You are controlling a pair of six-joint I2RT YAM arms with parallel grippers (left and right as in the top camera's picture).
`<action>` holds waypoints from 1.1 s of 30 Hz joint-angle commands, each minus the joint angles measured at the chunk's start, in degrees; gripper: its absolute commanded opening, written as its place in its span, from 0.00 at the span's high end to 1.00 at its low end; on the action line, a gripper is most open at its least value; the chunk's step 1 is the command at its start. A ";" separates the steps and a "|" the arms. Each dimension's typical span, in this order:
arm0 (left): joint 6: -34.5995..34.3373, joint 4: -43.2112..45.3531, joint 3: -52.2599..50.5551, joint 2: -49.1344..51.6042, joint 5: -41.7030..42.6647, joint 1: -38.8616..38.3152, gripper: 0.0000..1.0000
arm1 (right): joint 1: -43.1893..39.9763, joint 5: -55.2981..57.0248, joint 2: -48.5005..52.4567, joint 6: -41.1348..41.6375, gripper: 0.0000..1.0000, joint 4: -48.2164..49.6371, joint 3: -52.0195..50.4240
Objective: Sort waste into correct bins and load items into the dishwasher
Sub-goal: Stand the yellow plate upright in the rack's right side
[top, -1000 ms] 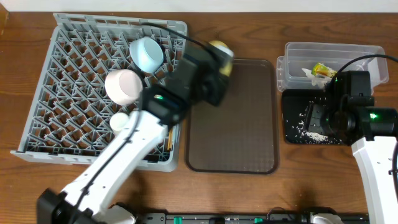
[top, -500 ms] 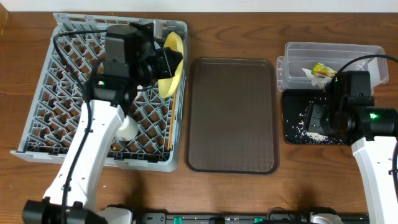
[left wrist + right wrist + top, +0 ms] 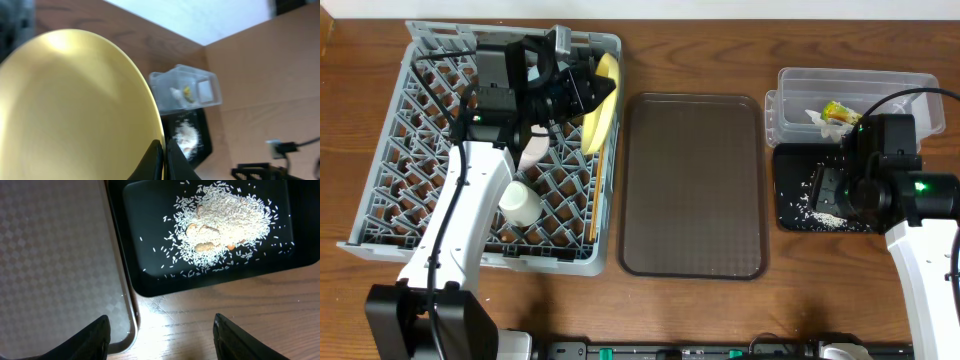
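Left claw (image 3: 163, 159) pinches a yellow plate (image 3: 604, 108) on edge over the grey dish rack (image 3: 400, 190); right claw (image 3: 165, 340) hangs spread and holds nothing.

The left claw's jaws are pressed together on the plate's rim, and the plate stands upright at the rack's right side, near the far corner. A white cup (image 3: 520, 203) sits among the pegs. Wooden chopsticks (image 3: 595, 195) lie along the rack's right edge, and a pinkish-white bowl (image 3: 532, 152) shows partly beside the arm. The right claw hovers over the wooden surface (image 3: 210, 310), by the corner of the black tray (image 3: 150, 280) that holds the rice (image 3: 225, 215). The clear tub (image 3: 880, 82) holds the yellow-green wrapper (image 3: 840, 112). The brown tray (image 3: 693, 185) lies between the rack and the bins.
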 commanded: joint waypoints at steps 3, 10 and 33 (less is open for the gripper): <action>-4.76 3.23 0.07 -0.39 5.79 0.20 0.94 | -1.07 -0.02 -0.35 0.02 0.36 -0.20 0.44; -4.22 1.22 0.02 -0.35 3.28 0.20 0.94 | -1.07 -0.02 -0.35 0.02 0.36 -0.22 0.44; 13.81 -13.77 -0.42 -2.16 -19.71 0.66 0.34 | -1.07 -0.50 -0.35 0.02 0.33 1.14 0.44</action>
